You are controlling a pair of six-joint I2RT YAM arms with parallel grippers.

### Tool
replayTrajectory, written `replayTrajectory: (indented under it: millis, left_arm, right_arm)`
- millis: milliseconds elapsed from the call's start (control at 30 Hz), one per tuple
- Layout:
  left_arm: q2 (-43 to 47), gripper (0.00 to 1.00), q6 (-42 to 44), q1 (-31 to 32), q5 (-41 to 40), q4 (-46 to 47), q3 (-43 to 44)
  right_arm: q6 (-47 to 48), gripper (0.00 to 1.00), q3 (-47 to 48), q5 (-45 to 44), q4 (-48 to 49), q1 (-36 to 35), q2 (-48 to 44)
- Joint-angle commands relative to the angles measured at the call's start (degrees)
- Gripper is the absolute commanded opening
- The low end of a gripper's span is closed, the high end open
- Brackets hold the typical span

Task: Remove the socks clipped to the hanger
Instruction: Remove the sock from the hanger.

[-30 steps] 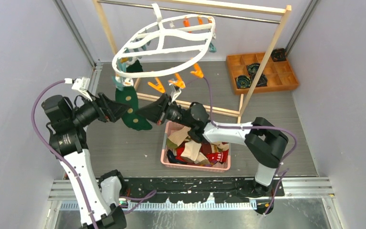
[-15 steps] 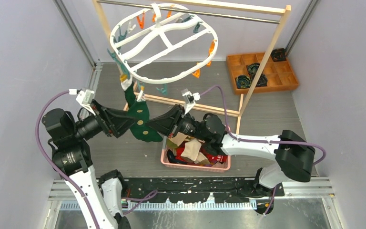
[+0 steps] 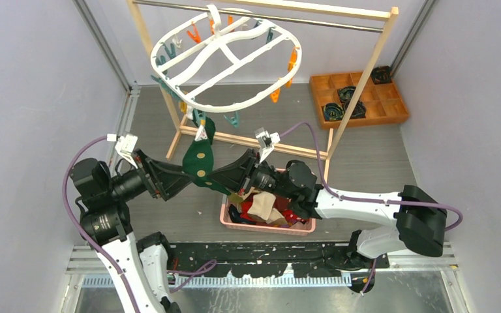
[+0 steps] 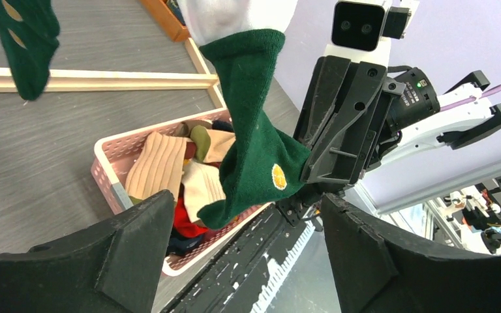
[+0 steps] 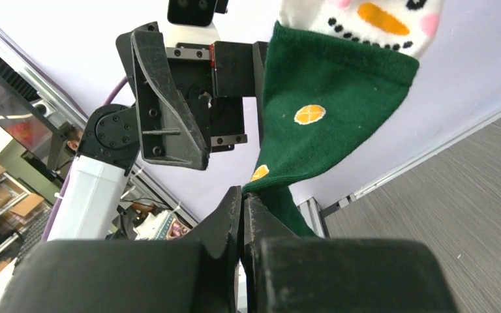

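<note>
The white oval hanger [image 3: 225,62] hangs from the rack's rail, with orange and teal clips around it. A dark green sock with orange dots [image 3: 197,161] hangs from one of its clips. My right gripper [image 3: 213,177] is shut on the lower end of that sock; in the right wrist view its jaws [image 5: 242,199] pinch the sock [image 5: 319,124] below its white patterned cuff. My left gripper [image 3: 181,184] is wide open just left of the sock. In the left wrist view [image 4: 248,261] the sock [image 4: 254,143] dangles ahead of its open fingers. A second green sock [image 4: 23,45] hangs farther off.
A pink basket [image 3: 229,218] holding several loose socks stands under the right arm and also shows in the left wrist view [image 4: 107,169]. The light wooden rack [image 3: 169,124] stands behind. A wooden compartment tray [image 3: 391,107] sits at the back right. Grey walls close both sides.
The hanger has swung and tilted back toward level. Both grippers have moved nearer and to the right, and the green sock has been drawn with them toward the basket.
</note>
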State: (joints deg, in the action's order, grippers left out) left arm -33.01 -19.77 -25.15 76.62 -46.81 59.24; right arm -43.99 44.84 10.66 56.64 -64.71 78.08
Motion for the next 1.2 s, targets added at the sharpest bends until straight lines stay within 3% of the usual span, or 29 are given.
replayTrajectory:
  millis: [0, 100, 200, 367, 533, 600, 667, 733, 867, 967, 1033, 1067, 1167]
  left_arm:
    - [-0.1, 0.82, -1.9, -0.3, 2.3, 0.9, -0.3]
    - [-0.4, 0.74, -5.4, -0.2, 2.1, 5.7, -2.5]
    - [-0.2, 0.70, -14.4, 1.4, 0.8, 15.5, -5.5]
    - [-0.7, 0.62, -21.0, 11.0, -6.1, 24.5, -8.2]
    - [-3.9, 0.32, -21.7, 26.8, -16.9, 27.0, -8.8]
    - [-4.7, 0.20, -21.2, 29.3, -17.9, 26.7, -8.4]
    - [-4.6, 0.06, -17.0, 29.4, -19.4, 21.6, -6.7]
    - [-4.1, 0.01, -11.0, 29.5, -21.4, 16.4, -4.6]
    - [-2.6, 0.00, -0.4, 29.5, -25.1, 10.1, -1.3]
    - [-1.7, 0.00, 5.8, 29.5, -27.4, 9.0, -0.4]
    - [-1.6, 0.00, 9.8, 29.5, -28.2, 8.6, 0.1]
    - [-1.7, 0.00, 12.0, 29.5, -28.2, 8.2, 0.3]
    - [-2.0, 0.00, 18.2, 29.7, -27.6, 6.4, 1.1]
  right_arm:
    - [1.6, 0.07, -0.2, -1.1, -0.8, -0.7, -3.0]
    - [1.6, 0.07, 0.5, -0.9, -2.1, -1.0, -2.6]
    - [1.6, 0.09, 1.6, -0.6, -3.4, -1.1, -1.4]
    - [2.2, 0.10, 3.2, -0.7, -6.1, -1.1, -0.5]
    - [3.0, 0.13, 4.5, -1.8, -9.6, -1.2, -0.3]
    - [4.1, 0.17, 4.8, -3.3, -12.7, -1.2, -1.6]
    - [5.6, 0.24, 4.9, -5.8, -15.8, -1.1, -3.5]
    - [7.1, 0.36, 5.5, -8.4, -19.9, -1.1, -5.9]
    - [10.8, 0.58, 9.7, -15.8, -31.2, -1.7, -10.4]
    - [14.1, 0.81, 14.9, -25.0, -41.3, -5.2, -12.5]
    - [14.3, 0.87, 18.6, -31.2, -46.4, -7.1, -12.4]
    - [14.2, 0.98, 20.7, -33.5, -48.9, -8.0, -11.9]
    - [14.1, 1.00, 27.8, -40.3, -56.8, -10.4, -9.6]
